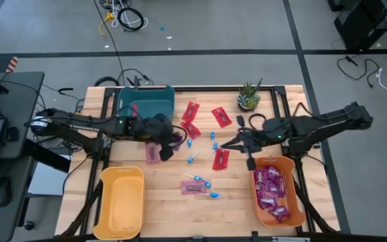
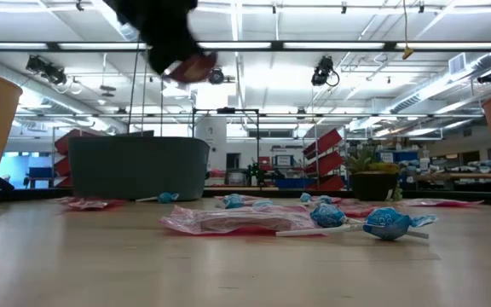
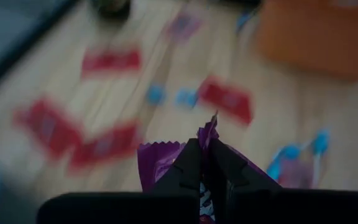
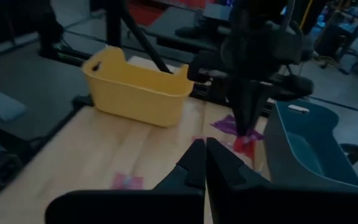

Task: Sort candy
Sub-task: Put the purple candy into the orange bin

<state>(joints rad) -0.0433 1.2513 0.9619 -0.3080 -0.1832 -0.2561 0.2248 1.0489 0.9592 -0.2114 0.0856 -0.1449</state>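
nearest to us: in the low view we see a blue lollipop (image 2: pixel 390 223) lying on the counter (image 2: pixel 228 264), its white stick pointing left, just beside a flat pinkish-red packet (image 2: pixel 228 220).
left gripper: we find the left gripper (image 1: pixel 161 149) raised above the counter just in front of the teal bin (image 1: pixel 146 101), clenched on a purple packet (image 3: pixel 160 163) whose crinkled end sticks out past the fingers (image 3: pixel 188 168); the high view shows the packet hanging below it.
right gripper: we see the right gripper (image 1: pixel 226 144) over the middle of the counter, by a red packet (image 1: pixel 220 159), with its fingers (image 4: pixel 194 163) pressed together and nothing between them.
red candy: we count several flat red packets spread across the middle, one near the teal bin (image 1: pixel 191 111) and one nearer the plant (image 1: pixel 221 116).
blue candy: small blue lollipops (image 1: pixel 192 158) lie scattered between the red packets, with a cluster (image 1: pixel 207 185) towards the front edge.
orange bin: on the right side, the orange bin (image 1: pixel 299 202) holds a heap of purple packets (image 1: pixel 271 191).
yellow bin: the yellow bin (image 1: pixel 121 202) stands at the front left; we see no candy in it.
plant: a small potted green plant (image 1: pixel 248 97) stands at the back of the counter.
writing: we can read no brand or lettering on any wrapper; the print is too small or blurred.
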